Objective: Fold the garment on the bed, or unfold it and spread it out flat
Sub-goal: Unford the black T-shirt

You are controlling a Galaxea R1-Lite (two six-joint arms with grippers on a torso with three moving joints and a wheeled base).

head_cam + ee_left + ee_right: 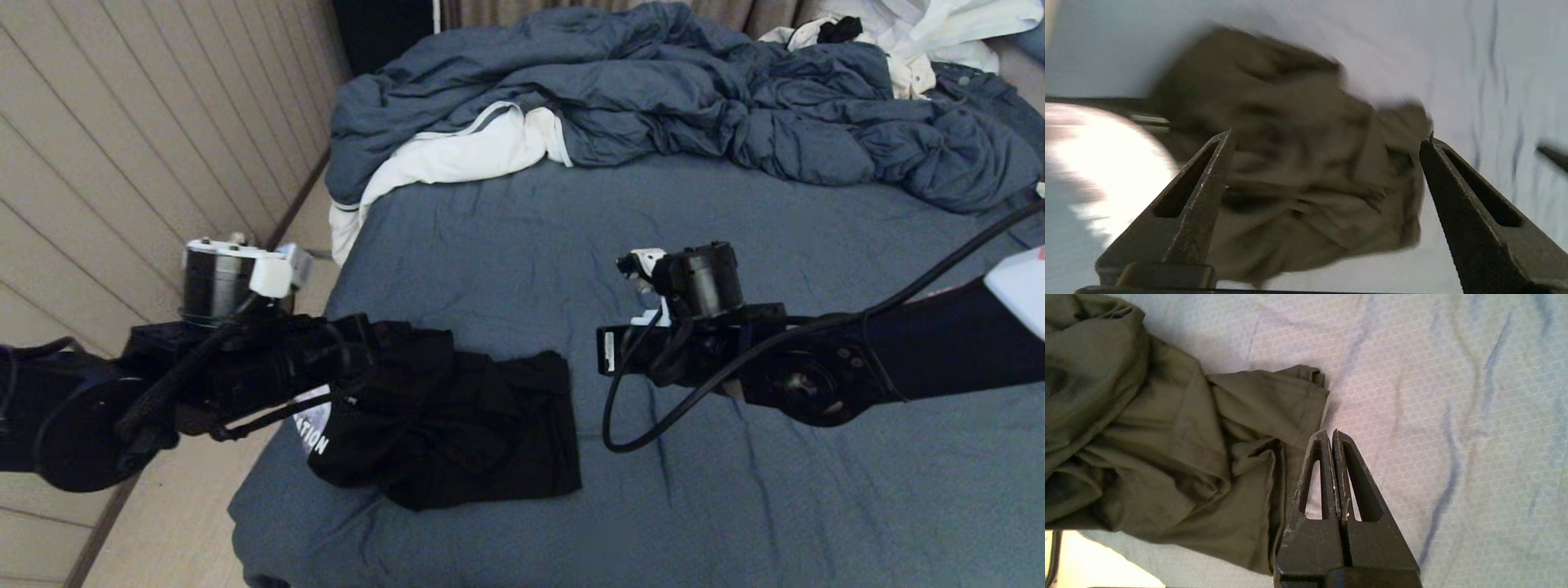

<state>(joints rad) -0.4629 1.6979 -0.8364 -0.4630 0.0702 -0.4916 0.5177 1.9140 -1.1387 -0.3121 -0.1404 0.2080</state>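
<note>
The black T-shirt (465, 425) lies crumpled near the bed's front left corner, with a bit of its white print (314, 431) showing at its left edge. My left gripper (1327, 135) hangs open just above the bunched cloth (1298, 175), its fingers (1208, 183) wide apart and holding nothing. In the head view the left gripper (367, 359) blends into the shirt's left part. My right gripper (1329, 432) is shut and empty over the slate-blue sheet (1433, 396), just right of the shirt's edge (1274, 416), and shows at mid-bed (608, 353).
A puffy blue-grey duvet (653, 90) is heaped across the back of the bed (522, 237). A white cloth with a grey stripe (457, 155) pokes from under it at the left. White clothes (922, 33) lie at the back right. Panelled wall (122, 147) and floor (188, 506) border the left.
</note>
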